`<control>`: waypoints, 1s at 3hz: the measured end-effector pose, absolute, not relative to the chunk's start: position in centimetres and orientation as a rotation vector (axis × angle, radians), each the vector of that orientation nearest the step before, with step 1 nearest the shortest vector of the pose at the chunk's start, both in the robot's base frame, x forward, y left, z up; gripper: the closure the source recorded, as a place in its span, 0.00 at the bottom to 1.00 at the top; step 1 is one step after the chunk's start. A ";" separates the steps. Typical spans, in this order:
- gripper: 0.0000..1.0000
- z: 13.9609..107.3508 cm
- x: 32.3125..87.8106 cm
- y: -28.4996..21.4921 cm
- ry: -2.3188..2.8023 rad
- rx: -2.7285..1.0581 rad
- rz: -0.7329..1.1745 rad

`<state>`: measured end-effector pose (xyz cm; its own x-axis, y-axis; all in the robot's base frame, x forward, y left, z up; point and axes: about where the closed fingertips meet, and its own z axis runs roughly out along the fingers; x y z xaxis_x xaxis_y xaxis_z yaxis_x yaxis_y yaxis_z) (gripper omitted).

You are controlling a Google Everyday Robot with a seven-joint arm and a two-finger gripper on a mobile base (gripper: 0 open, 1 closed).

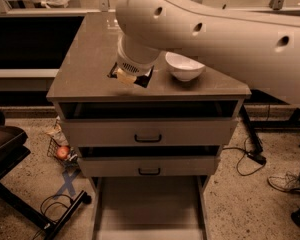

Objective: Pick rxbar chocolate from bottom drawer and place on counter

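Observation:
The rxbar chocolate is a small flat black bar at the front of the counter, showing from under my gripper's tip; I cannot tell if it rests on the slab. My gripper is right over it at the end of the big white arm, which hides most of the bar. The bottom drawer is pulled out below, and its pale floor looks bare.
A white bowl stands on the counter just right of the gripper. The two upper drawers have black handles, and the top one is slightly ajar. A black chair base and a small basket are at the left. Cables lie at the right.

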<state>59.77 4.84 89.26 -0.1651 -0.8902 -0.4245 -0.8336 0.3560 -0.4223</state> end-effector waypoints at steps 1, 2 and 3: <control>1.00 89.6 62.1 5.9 1.970 -1.508 -0.112; 1.00 90.0 66.5 7.1 1.926 -1.507 -0.083; 1.00 89.6 72.0 8.7 1.887 -1.512 -0.024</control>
<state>72.03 8.74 89.59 -0.0653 -0.8602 -0.5057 -0.8471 0.3157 -0.4275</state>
